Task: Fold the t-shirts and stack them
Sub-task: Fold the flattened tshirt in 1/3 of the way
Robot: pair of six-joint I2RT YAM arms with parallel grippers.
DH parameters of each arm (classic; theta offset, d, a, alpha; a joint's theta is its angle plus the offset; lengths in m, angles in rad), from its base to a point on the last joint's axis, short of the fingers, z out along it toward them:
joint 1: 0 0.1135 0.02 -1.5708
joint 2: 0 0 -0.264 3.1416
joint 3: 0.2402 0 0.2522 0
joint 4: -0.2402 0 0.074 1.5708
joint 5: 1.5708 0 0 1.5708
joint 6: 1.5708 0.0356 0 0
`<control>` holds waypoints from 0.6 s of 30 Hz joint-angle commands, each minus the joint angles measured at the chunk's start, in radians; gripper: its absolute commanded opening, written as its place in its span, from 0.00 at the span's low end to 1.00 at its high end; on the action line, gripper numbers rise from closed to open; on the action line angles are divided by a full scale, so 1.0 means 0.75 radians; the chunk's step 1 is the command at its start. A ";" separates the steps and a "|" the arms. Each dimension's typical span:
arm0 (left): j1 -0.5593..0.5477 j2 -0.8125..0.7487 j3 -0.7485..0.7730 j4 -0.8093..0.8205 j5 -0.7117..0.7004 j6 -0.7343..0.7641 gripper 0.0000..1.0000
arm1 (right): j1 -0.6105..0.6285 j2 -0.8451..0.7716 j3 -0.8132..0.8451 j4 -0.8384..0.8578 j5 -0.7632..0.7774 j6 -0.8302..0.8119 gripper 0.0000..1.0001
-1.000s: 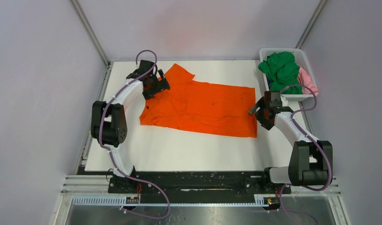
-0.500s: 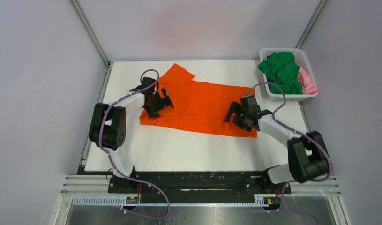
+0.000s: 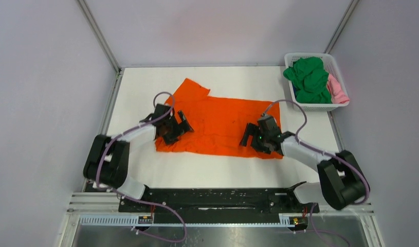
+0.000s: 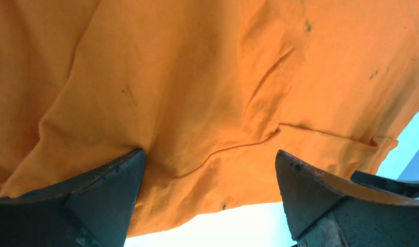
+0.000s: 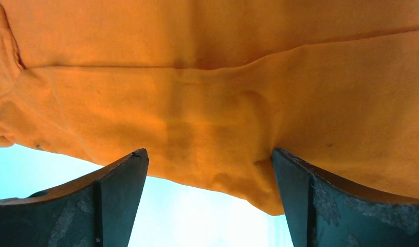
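Observation:
A bright orange t-shirt (image 3: 217, 121) lies spread on the white table (image 3: 197, 167), one sleeve pointing to the far left. My left gripper (image 3: 177, 127) is open, low over the shirt's near-left part. The left wrist view shows the orange cloth (image 4: 197, 92) and its near hem between the spread fingers (image 4: 109, 190). My right gripper (image 3: 254, 138) is open, low over the shirt's near-right hem. The right wrist view shows the cloth (image 5: 212, 103) between the spread fingers (image 5: 120, 190). Green (image 3: 310, 77) and pink (image 3: 338, 90) t-shirts lie in a basket.
A white lattice basket (image 3: 292, 57) stands at the table's far right corner, holding the green and pink shirts. White table surface shows in front of the orange shirt. Grey walls and metal frame posts enclose the table.
Both grippers have moved toward me, the right one also inward, onto the shirt's near part. The shirt has shifted toward the near edge and its outline changed slightly.

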 commanded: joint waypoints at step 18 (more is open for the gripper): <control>-0.326 -0.832 -0.551 -0.544 -0.212 -0.331 0.99 | 0.035 -0.821 -0.423 -0.624 -0.088 0.202 0.99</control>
